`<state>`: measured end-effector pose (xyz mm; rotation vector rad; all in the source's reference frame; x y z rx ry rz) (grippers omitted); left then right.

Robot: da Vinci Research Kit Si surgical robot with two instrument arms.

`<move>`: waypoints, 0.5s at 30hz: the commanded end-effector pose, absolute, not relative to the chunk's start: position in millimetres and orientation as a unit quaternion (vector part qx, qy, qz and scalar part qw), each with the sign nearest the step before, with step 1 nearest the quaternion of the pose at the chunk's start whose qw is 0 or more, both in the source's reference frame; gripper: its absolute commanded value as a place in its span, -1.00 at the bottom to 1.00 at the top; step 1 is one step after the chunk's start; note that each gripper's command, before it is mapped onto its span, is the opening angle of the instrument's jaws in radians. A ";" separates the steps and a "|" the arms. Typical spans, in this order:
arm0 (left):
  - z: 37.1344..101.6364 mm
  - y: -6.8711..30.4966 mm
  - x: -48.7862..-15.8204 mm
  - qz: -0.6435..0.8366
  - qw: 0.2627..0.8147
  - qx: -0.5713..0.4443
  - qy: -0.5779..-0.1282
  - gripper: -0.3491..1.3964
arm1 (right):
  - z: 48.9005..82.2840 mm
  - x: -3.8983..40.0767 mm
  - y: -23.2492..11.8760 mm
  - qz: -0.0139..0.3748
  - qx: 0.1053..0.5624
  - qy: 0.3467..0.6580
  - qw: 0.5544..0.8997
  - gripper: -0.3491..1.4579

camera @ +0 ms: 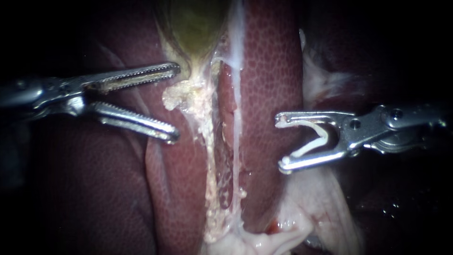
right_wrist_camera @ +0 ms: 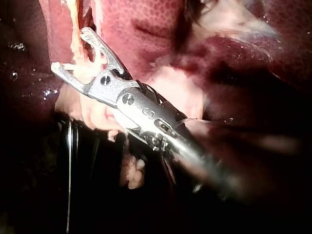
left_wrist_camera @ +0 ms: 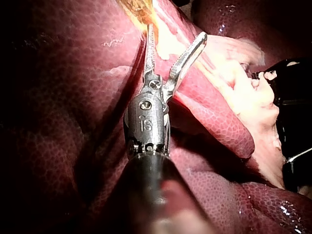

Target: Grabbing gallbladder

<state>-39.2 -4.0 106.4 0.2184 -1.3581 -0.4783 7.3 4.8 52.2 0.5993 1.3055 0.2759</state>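
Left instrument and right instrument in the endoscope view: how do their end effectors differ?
The left instrument has long toothed jaws, open and empty; the right instrument has shorter smooth jaws holding a white clip. The left end effector sits close to the gallbladder; the right one lies over the liver, farther from it. Both grip no tissue.

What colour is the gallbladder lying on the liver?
Olive yellow-green: the tapering gallbladder sac shows best in the endoscope view.

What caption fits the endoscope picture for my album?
Left instrument, open, near the gallbladder; right instrument holds a white clip over the liver.
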 end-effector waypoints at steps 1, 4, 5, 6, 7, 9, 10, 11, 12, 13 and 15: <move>106.8 -4.0 -39.2 -0.218 0.746 0.100 -0.621 0.21 | 52.2 7.3 4.8 0.126 0.274 0.596 0.744 0.01; 107.5 -4.1 -39.4 -0.217 0.747 0.098 -0.621 0.21 | 52.2 7.3 4.8 0.126 0.274 0.596 0.744 0.01; 107.7 -4.2 -39.5 -0.217 0.747 0.098 -0.620 0.21 | 52.2 7.3 4.8 0.126 0.274 0.596 0.744 0.01; 108.0 -4.4 -39.8 -0.217 0.748 0.096 -0.620 0.19 | 52.2 7.4 4.8 0.126 0.274 0.596 0.744 0.01; 108.2 -4.6 -39.9 -0.217 0.748 0.095 -0.620 0.19 | 52.2 7.4 4.8 0.126 0.274 0.596 0.744 0.01; 108.6 -5.0 -40.3 -0.216 0.749 0.093 -0.620 0.16 | 52.2 7.4 4.8 0.126 0.274 0.596 0.744 0.01; 108.7 -5.1 -40.5 -0.214 0.750 0.091 -0.620 0.14 | 52.2 7.4 4.8 0.126 0.274 0.596 0.744 0.01; 108.8 -5.2 -40.5 -0.216 0.749 0.092 -0.620 0.10 | 52.2 7.4 4.8 0.126 0.274 0.596 0.744 0.01; 108.8 -5.2 -40.5 -0.216 0.749 0.092 -0.620 0.08 | 52.2 7.4 4.8 0.126 0.274 0.596 0.744 0.01; 108.8 -5.2 -40.4 -0.216 0.749 0.093 -0.620 0.02 | 52.1 7.4 4.8 0.126 0.274 0.596 0.744 0.01; 108.9 -5.2 -40.2 -0.216 0.748 0.091 -0.620 -0.06 | 52.1 7.4 4.8 0.126 0.274 0.596 0.744 0.01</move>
